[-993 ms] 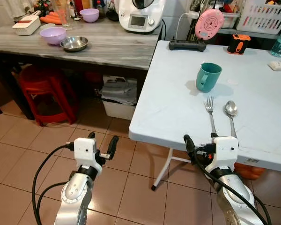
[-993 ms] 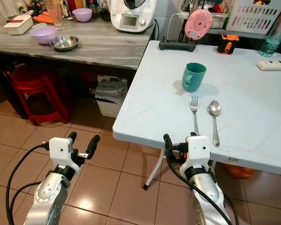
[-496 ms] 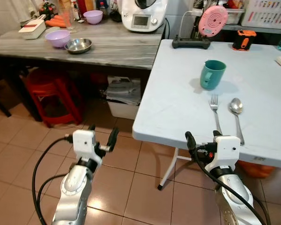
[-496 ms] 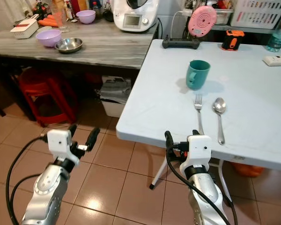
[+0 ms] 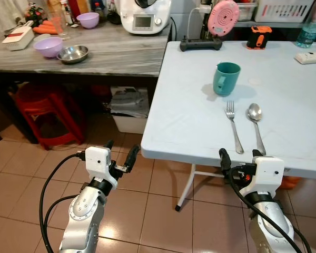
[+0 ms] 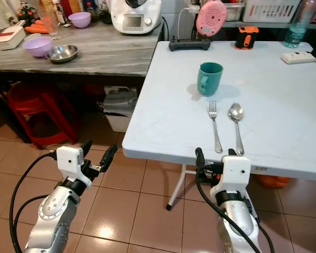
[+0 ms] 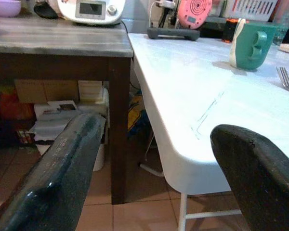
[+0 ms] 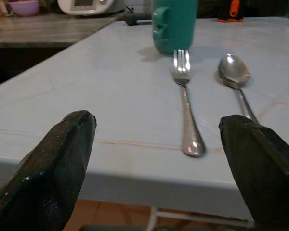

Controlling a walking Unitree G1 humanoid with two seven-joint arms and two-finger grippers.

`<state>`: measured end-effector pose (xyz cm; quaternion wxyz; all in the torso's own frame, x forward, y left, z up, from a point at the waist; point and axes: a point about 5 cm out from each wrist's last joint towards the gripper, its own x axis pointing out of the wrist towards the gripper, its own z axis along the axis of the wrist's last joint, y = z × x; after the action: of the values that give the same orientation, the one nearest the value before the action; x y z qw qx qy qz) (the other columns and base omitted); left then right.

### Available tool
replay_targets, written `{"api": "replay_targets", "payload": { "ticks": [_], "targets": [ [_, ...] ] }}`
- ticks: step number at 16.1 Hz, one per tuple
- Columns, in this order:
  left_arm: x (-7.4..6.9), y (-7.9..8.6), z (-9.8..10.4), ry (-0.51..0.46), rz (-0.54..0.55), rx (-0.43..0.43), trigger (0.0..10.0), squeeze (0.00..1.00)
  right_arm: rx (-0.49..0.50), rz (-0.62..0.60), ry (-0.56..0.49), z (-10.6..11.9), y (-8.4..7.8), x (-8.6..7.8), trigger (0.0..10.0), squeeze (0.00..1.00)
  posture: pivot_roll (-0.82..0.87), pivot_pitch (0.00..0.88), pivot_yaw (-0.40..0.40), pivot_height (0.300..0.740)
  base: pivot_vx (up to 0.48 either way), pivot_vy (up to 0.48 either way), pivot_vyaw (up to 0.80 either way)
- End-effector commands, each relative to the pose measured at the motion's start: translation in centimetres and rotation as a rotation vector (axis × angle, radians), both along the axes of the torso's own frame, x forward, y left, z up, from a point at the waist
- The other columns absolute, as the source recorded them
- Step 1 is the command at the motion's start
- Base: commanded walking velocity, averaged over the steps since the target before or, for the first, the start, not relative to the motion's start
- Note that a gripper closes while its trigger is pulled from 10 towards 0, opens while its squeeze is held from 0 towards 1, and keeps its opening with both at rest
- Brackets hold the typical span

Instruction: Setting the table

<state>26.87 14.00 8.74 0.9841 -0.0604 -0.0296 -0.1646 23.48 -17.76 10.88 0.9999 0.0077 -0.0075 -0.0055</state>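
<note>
On the white worktop (image 5: 189, 105) a fork (image 5: 233, 125) and spoon (image 5: 255, 124) lie side by side, handles toward the near edge, with a green mug (image 5: 225, 78) just beyond, likely a place setting. The right tool (image 5: 237, 161) hangs open and empty at that edge; the left tool (image 5: 120, 155), also open, hangs over the floor.

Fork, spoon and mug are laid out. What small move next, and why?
Probably turn right toward the white table: it has a fork, spoon and mug but no dish.
</note>
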Motion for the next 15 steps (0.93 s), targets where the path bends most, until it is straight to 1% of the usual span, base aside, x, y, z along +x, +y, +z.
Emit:
{"api": "replay_targets", "payload": {
  "ticks": [1, 7, 15],
  "targets": [
    [-0.07, 0.14, 0.33, -0.011, -0.012, 0.007, 10.0, 0.0, 0.007, 0.01, -0.022, 0.56, 0.37, 0.12, 10.0, 0.0, -0.11, 0.049, 0.099, 0.74, 0.259, 0.0, 0.0],
    [-0.14, -0.02, 0.26, -0.006, -0.034, 0.003, 10.0, 0.0, 0.013, 0.02, -0.009, 0.19, 0.63, 0.18, 10.0, 0.0, -0.11, 0.044, 0.098, 0.74, 0.271, 0.0, -0.65],
    [-0.4, -0.15, 0.0, 0.006, -0.039, 0.002, 10.0, 0.0, 0.007, 0.04, -0.014, 0.41, 1.01, 0.63, 10.0, 0.0, -0.1, 0.05, 0.094, 0.74, 0.288, 0.0, 0.0]
  ]
}}
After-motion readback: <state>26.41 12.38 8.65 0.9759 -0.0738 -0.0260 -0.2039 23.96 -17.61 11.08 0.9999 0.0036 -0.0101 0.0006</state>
